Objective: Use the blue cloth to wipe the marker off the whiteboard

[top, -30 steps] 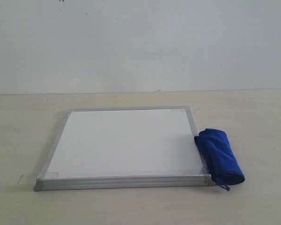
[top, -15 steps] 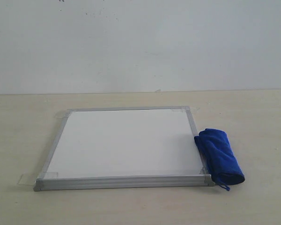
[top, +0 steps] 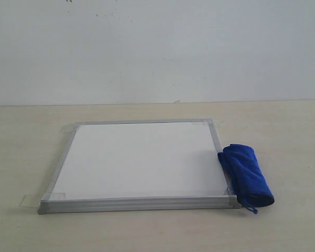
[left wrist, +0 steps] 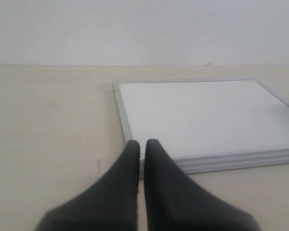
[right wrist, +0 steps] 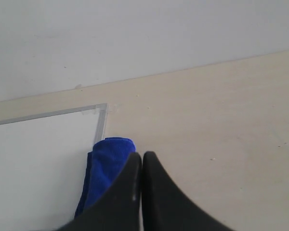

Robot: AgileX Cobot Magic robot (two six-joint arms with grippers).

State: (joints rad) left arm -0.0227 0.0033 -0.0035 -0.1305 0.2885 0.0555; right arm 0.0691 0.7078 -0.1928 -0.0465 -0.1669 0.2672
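Note:
The whiteboard [top: 142,160] lies flat on the table, silver-framed. Its face looks plain white in every view, and the marker is out of view. The blue cloth [top: 247,176] lies rolled up on the table against the board's right edge. Neither arm appears in the exterior view. In the left wrist view my left gripper [left wrist: 141,142] is shut and empty, hanging before a corner of the whiteboard [left wrist: 202,115]. In the right wrist view my right gripper [right wrist: 142,154] is shut and empty, just beside the blue cloth [right wrist: 106,161] and the whiteboard [right wrist: 33,163], not touching the cloth.
The beige table [top: 283,131] runs back to a pale wall [top: 157,47]. Clear tape [top: 29,199] sticks out at the board's front left corner, and more tape sits on the far corners.

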